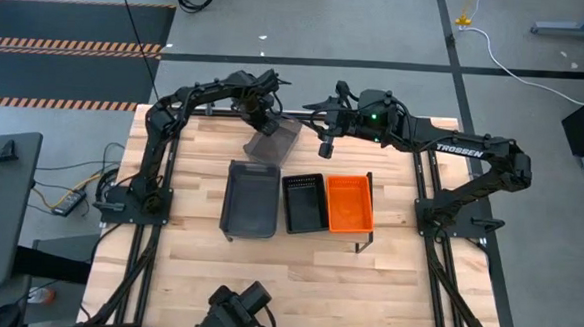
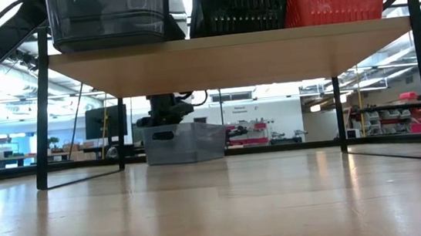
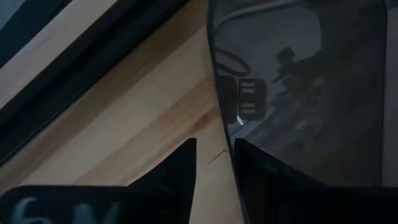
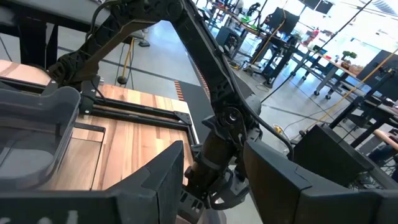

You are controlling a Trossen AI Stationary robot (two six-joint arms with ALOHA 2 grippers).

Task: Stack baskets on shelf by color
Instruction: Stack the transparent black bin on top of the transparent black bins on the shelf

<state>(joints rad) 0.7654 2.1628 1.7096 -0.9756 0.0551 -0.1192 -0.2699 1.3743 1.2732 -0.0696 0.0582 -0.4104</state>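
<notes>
Shelf (image 2: 220, 59) hides the left hand (image 2: 164, 107) above.

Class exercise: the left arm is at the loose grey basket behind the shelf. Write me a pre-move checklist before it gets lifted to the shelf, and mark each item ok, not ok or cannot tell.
1. Left gripper has its fingers astride the loose grey basket wall: ok, the left wrist view shows the wall in the gap.
2. Grip firm enough to lift: cannot tell.
3. Basket off the table: not ok, it rests there in the low view.
4. Grey stack on the shelf open on top: ok.
5. Right gripper holds nothing: ok.
6. Right arm clear of the lift path: cannot tell, it hovers close beside.
</notes>
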